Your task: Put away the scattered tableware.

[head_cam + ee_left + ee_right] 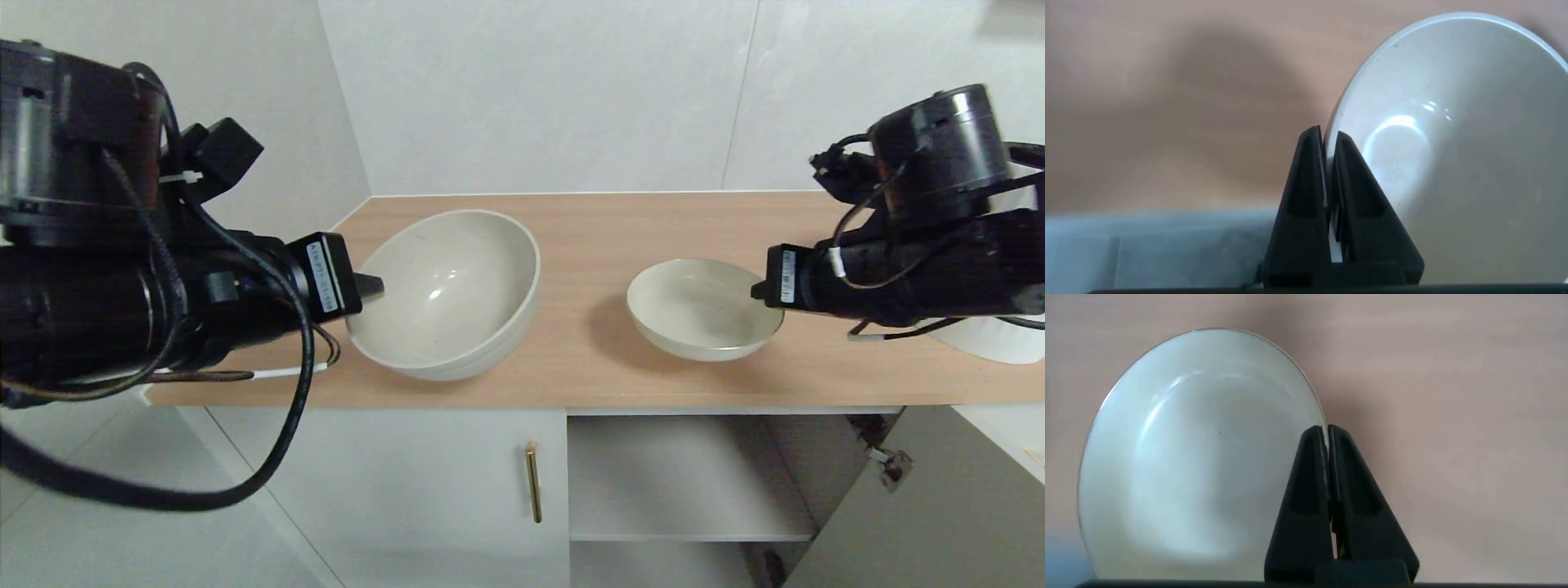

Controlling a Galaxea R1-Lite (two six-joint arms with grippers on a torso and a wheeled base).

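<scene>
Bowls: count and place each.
2. The large bowl is at the counter's left, rim in the left tool; the small bowl at its right, rim in the right tool. Others may be hidden.

You see the large bowl (449, 294) at the table's (588, 229) left, the small bowl (702, 310) apart to its right; an open cabinet (678, 474) lies below the table, under the small bowl.

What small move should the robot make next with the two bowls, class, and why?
Probably lift the right gripper slightly, raising the small bowl off the countertop. It is already shut on that bowl's rim, the left gripper likewise pinches the large bowl, and the open cabinet shelf waits below the counter's front edge.
</scene>
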